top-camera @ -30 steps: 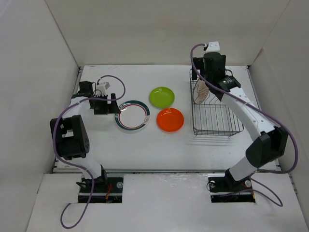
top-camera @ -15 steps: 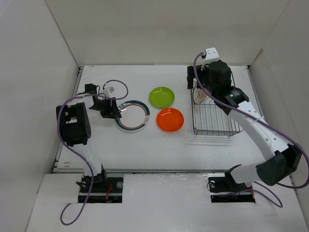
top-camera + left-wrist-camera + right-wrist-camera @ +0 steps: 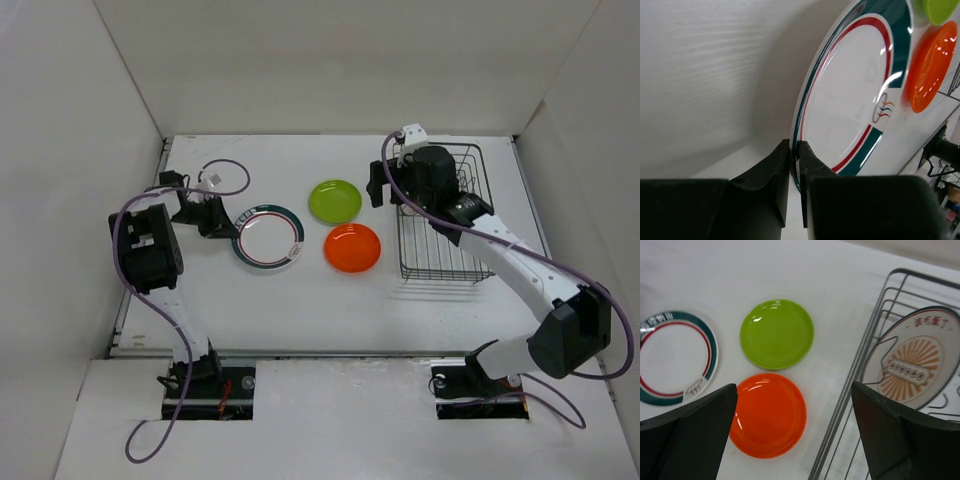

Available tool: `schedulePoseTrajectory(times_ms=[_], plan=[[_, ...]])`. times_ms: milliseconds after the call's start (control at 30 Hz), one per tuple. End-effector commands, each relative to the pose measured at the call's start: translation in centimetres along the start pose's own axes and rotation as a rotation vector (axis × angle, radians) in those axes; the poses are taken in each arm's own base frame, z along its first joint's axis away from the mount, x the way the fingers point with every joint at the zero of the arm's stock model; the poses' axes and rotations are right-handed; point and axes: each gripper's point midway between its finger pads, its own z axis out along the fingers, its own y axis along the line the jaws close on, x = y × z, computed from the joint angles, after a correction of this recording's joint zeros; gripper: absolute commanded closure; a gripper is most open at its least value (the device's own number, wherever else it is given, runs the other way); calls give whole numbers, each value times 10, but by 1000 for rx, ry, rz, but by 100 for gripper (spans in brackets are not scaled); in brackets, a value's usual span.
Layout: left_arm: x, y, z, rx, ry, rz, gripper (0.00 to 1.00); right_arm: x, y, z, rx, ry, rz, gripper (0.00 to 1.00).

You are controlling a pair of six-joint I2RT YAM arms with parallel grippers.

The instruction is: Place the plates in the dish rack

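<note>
My left gripper (image 3: 217,222) is shut on the left rim of the larger white plate with the dark green-and-red rim (image 3: 268,238). In the left wrist view its black fingers (image 3: 812,165) pinch that plate's (image 3: 850,105) edge. The lime green plate (image 3: 335,200) and the orange plate (image 3: 352,247) lie flat between it and the dish rack (image 3: 445,262). My right gripper (image 3: 794,390) hangs open to the right of the lime green plate, just left of the rack's wires (image 3: 875,335). The small white plate with the orange pattern (image 3: 912,360) stands on edge inside the rack.
White walls close in the table on the left, back and right. The rack's near half holds nothing. The left arm's purple cable (image 3: 228,172) loops over the table behind the left gripper.
My left gripper has closed on the rimmed plate's edge and dragged it slightly left. My right arm has swung left away from the rack, leaving the small plate standing in it.
</note>
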Motion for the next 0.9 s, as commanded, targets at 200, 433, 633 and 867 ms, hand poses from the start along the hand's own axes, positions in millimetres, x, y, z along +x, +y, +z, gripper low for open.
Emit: schedulePoseTrajectory(times_ms=[200,433,633,867], plan=[[-26,-100,-105,250,-191,441,100,-20,102,-2,-496,-145,-48,0],[-8,-155,-143,346,-226,571,100,-15,161,5,-724,-165,-99,0],[8,-186,-146,347,-209,649,100,-8,195,15,-834,-163,-112,0],[11,-197,-150,369,-220,664,100,8,233,23,-999,-112,-77,15]])
